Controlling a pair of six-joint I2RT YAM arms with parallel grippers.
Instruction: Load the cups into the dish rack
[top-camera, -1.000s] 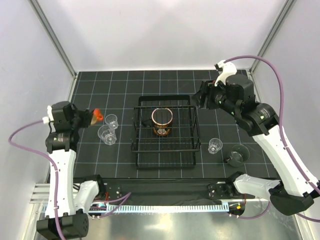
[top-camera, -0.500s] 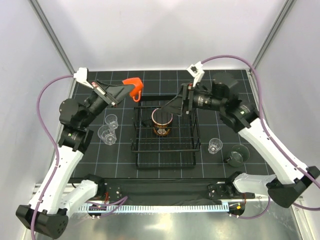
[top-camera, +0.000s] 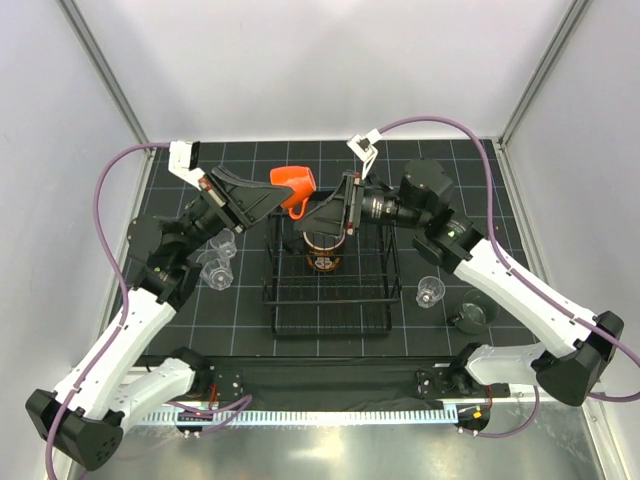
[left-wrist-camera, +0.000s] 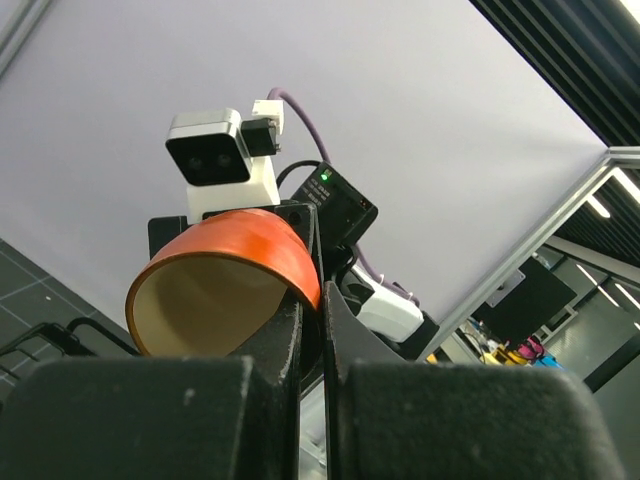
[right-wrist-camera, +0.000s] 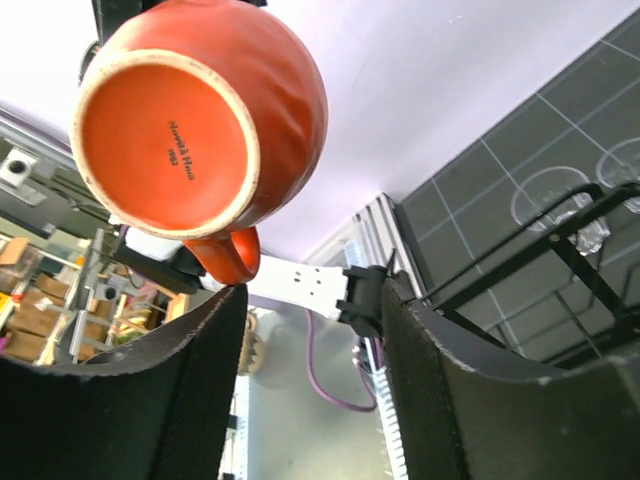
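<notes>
Left gripper (left-wrist-camera: 322, 300) pinches orange cup (top-camera: 294, 184) rim, upper centre; right gripper (right-wrist-camera: 315, 330) spread, close: bump could knock it loose

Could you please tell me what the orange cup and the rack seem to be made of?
Orange cup: probably glazed ceramic, glossy, with a pale bare ring and a printed mark on its base. Rack: likely metal wire with a black coating, judging by its thin straight bars.
</notes>
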